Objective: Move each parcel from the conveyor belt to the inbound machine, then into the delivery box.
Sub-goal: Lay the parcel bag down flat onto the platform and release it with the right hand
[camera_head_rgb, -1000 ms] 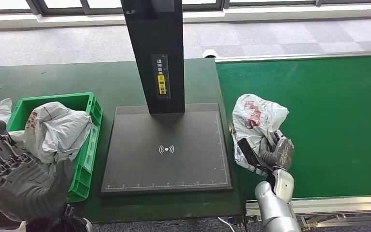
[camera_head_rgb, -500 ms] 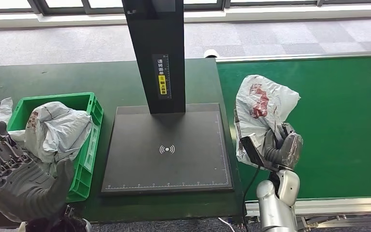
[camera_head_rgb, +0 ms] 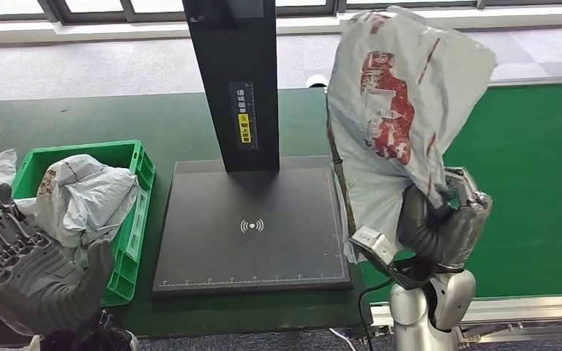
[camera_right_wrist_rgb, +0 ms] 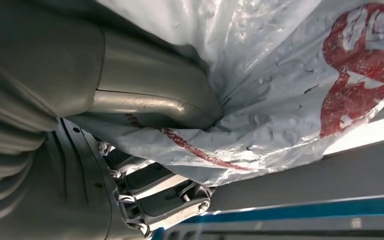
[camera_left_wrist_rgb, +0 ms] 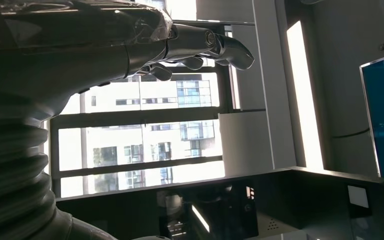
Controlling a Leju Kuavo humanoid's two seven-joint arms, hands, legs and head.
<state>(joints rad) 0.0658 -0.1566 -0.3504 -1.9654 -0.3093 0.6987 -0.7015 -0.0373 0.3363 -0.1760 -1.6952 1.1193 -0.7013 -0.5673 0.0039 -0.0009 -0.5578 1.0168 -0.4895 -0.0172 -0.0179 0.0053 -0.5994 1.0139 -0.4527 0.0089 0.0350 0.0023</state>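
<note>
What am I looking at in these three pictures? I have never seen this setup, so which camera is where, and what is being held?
It is a humanoid robot sorting parcels. The wide picture looks down from its head; the other two come from cameras at its wrists. The right hand holds a grey parcel bag with red print above the green conveyor belt. The left hand is open and holds nothing. The black scanning plate is the inbound machine. The green crate already holds another bag.
</note>
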